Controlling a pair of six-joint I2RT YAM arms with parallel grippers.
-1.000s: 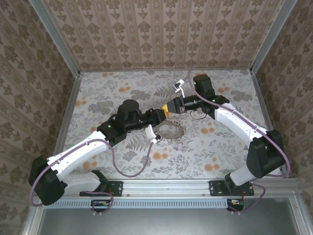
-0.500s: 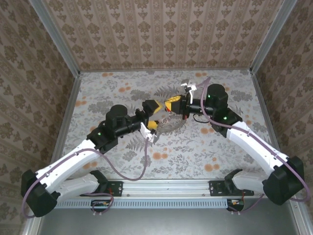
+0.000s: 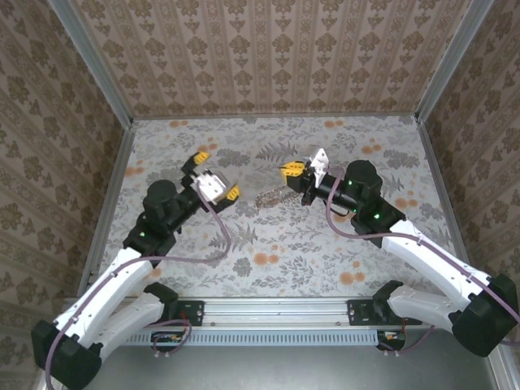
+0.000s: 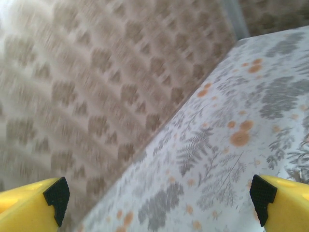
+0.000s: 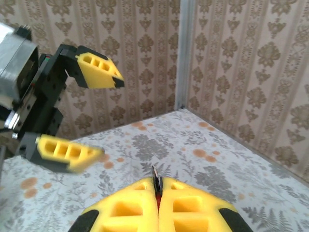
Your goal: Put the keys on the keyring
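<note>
Two hands, left hand (image 3: 215,174) wide open, empty, right hand (image 3: 290,169) pinching metal sliver (image 5: 154,175), keyring (image 3: 272,197) nearby

Left arm (image 3: 122,280): rises from near-left base, forearm angled toward table's left-centre, wrist tipped up. Left gripper (image 3: 216,174): jaws spread wide, yellow fingers (image 4: 29,205) at far edges of left wrist view, nothing between them. Right arm (image 3: 422,252): reaches from near-right base toward centre. Right gripper (image 3: 291,169): points left, yellow fingers (image 5: 188,205) pressed together
</note>
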